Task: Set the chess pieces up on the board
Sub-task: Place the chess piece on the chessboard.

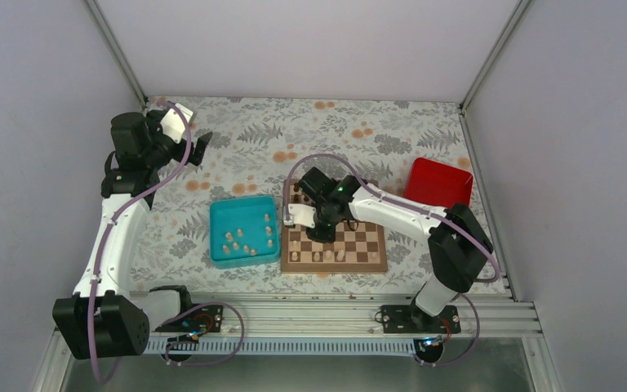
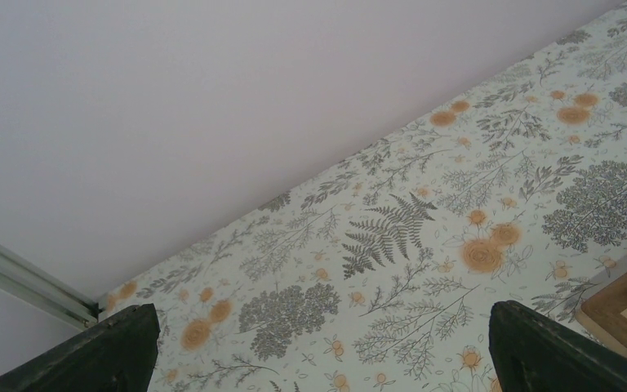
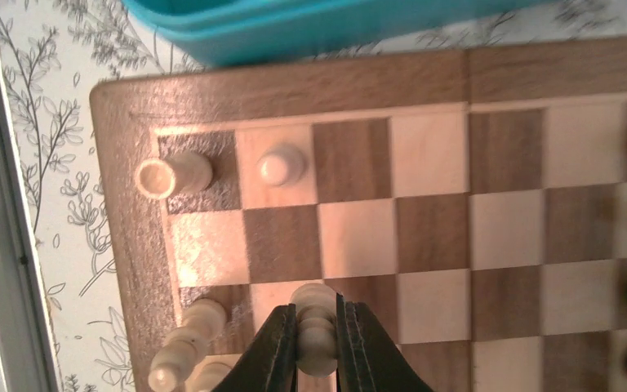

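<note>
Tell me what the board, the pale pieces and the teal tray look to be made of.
The board: wood, by the visible grain in border and squares; smooth, with a soft sheen. The pale chess pieces: seemingly turned light wood, matte; grain too small to confirm. The teal tray: likely moulded plastic, given its uniform colour and smooth rounded rim.

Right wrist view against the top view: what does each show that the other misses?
Only the right wrist view shows the right gripper closed on a pale piece. Only the top view shows the red box, the left gripper far off to the left, and loose pieces lying in the tray. Both show the board and that teal tray.
</note>
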You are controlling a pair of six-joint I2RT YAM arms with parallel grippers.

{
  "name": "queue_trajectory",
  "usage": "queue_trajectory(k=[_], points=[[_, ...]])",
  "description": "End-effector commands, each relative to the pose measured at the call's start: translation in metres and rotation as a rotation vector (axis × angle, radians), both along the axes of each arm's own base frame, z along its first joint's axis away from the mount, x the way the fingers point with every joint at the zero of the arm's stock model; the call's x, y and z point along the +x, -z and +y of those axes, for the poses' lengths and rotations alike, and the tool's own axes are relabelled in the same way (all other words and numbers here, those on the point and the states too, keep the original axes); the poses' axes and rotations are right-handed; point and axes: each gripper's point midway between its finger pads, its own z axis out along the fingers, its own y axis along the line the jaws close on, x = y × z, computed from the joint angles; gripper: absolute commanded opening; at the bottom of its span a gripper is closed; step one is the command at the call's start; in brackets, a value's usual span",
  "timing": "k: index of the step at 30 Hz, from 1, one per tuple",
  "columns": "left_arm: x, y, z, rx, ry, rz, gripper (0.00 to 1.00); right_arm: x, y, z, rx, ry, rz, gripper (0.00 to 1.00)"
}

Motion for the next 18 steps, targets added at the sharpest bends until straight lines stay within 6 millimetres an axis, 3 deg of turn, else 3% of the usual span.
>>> queue_trajectory(k=[1, 18], points=[[-0.002, -0.01, -0.001, -0.012, 0.005, -0.023, 1.0, -0.006, 0.005, 0.004, 0.064, 0.011, 0.019, 0.06], [-0.003, -0.008, 0.001, -0.009, -0.001, -0.023, 1.0, -0.011, 0.035, 0.013, 0.041, -0.014, 0.109, 0.06]])
